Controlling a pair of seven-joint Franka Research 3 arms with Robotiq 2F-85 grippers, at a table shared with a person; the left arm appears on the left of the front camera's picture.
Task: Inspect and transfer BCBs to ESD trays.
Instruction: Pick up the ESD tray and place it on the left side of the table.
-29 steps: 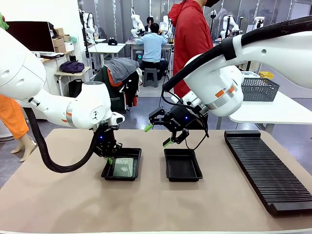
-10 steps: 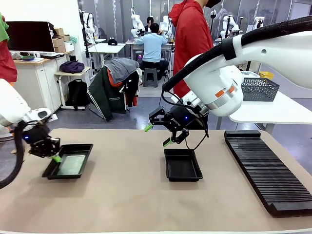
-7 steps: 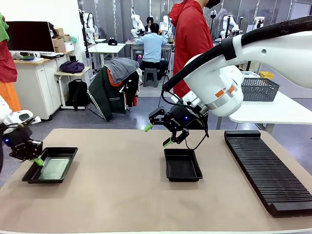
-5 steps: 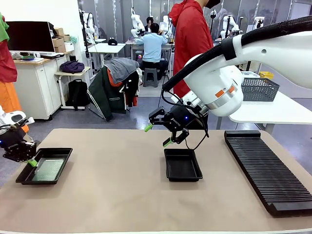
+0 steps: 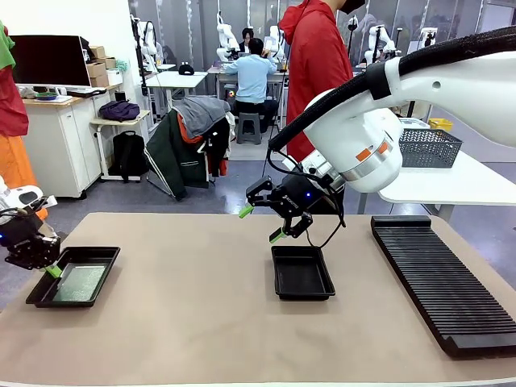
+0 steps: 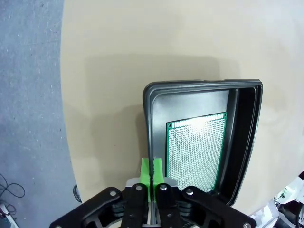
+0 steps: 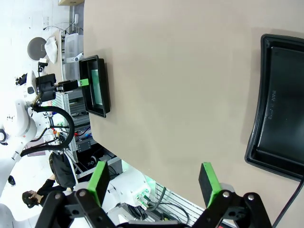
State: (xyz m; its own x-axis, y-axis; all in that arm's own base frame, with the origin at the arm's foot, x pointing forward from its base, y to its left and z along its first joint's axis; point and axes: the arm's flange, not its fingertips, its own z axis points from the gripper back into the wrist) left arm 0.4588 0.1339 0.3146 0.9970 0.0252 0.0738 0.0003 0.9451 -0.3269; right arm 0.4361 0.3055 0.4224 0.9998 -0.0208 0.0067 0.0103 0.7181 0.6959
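Board [image 6: 197,147] lies flat in the left tray [image 5: 74,300], at the far left of the bench [image 5: 201,322]; whether the tray rests on it or hangs just above, I cannot tell. Left claw [image 6: 152,167] is clenched on one side wall of that tray. Right claw [image 5: 260,224] hangs released, pads wide apart, above the empty tray [image 5: 303,295] at mid-bench. The step in hand looks like parking a loaded tray aside. The next move probably calls for letting go of the wall and lifting clear without dragging the tray, then fetching another board for the empty one.
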